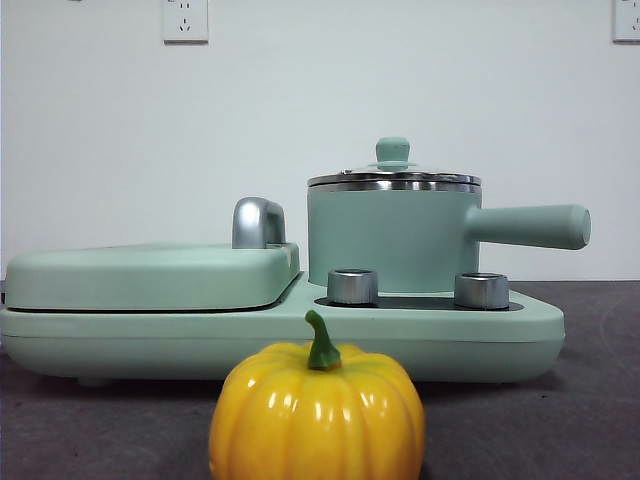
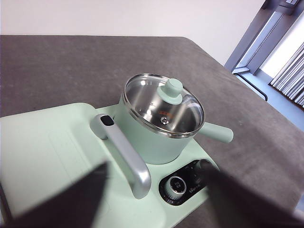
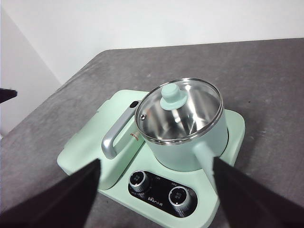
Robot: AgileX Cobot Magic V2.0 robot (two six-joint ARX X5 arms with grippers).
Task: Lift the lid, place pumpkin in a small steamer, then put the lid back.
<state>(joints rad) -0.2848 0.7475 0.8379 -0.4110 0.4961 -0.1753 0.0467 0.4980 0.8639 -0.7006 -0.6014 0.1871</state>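
Note:
The pumpkin [image 1: 316, 410], glossy yellow-orange with a green stem, stands on the table in front of the appliance, near the camera in the front view; neither wrist view shows it. The small steamer [image 1: 390, 245] is a mint-green pot with a long side handle [image 1: 530, 226], standing on the right half of the appliance. The lid [image 1: 393, 178] with its mint knob [image 1: 392, 150] sits closed on it. My left gripper [image 2: 156, 209] and right gripper [image 3: 154, 204] are both open and empty, high above the steamer [image 2: 156, 140] [image 3: 190, 152]. Neither shows in the front view.
The mint-green appliance base [image 1: 300, 340] carries a wide flat rectangular cover [image 1: 150, 275] with a chrome handle [image 1: 258, 222] on its left half. Two chrome dials [image 1: 352, 286] [image 1: 482, 290] sit in front of the pot. The dark grey table ends near a wall behind.

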